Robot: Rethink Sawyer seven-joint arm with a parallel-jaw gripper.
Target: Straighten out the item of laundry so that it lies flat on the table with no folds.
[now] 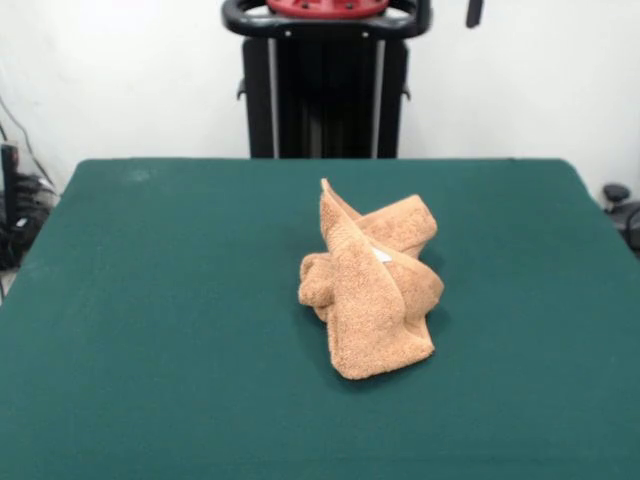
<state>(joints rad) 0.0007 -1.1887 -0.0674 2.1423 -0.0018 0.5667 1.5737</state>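
The tan-orange terry towel (368, 285) lies crumpled in a heap near the middle of the dark green table (150, 320), a little right of centre. It is folded over itself several times, with one corner sticking up at its far side and a flap hanging toward the front. A small white label (381, 254) shows in the folds. Only the tip of a gripper finger shows in the front view; only the robot's black pedestal (325, 90) and red base stand at the far side.
The dark fingertip (474, 12) hangs at the top edge right of the pedestal. Cables and dark equipment (15, 215) sit off the table's left edge, and another dark item (622, 205) off its right edge. A white wall is behind.
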